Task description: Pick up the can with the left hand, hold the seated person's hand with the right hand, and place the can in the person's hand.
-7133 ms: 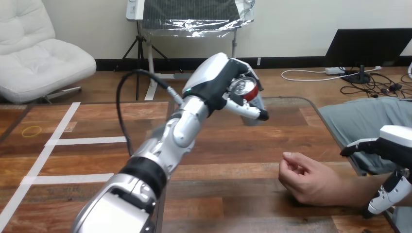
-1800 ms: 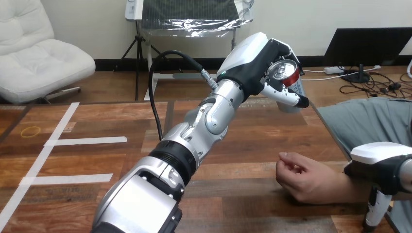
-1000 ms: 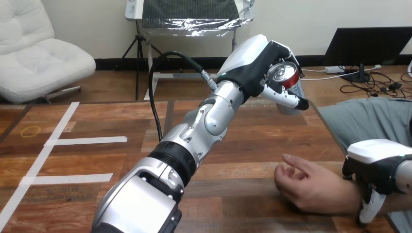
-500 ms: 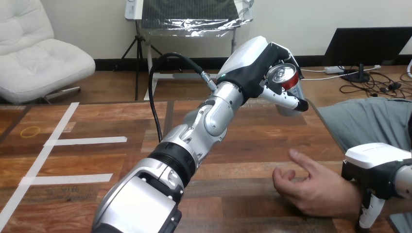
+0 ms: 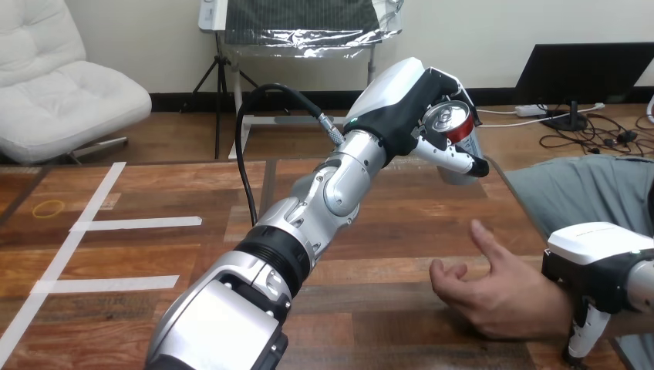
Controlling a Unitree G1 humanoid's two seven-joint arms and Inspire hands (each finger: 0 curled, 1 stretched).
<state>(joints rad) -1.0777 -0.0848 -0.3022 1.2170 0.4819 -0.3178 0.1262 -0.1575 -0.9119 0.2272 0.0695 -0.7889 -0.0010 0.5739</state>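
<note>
We count one silver-grey can with a red band below its top, two robot hands and one person's hand; the left hand hangs well above the wooden table, its fingers curled round the can and hiding its lower body; the person's hand rests on the table at the right, fingers loosely spread, one lifted; the right hand lies over the person's wrist, partly cut off by the edge; whether it grips we cannot tell.
</note>
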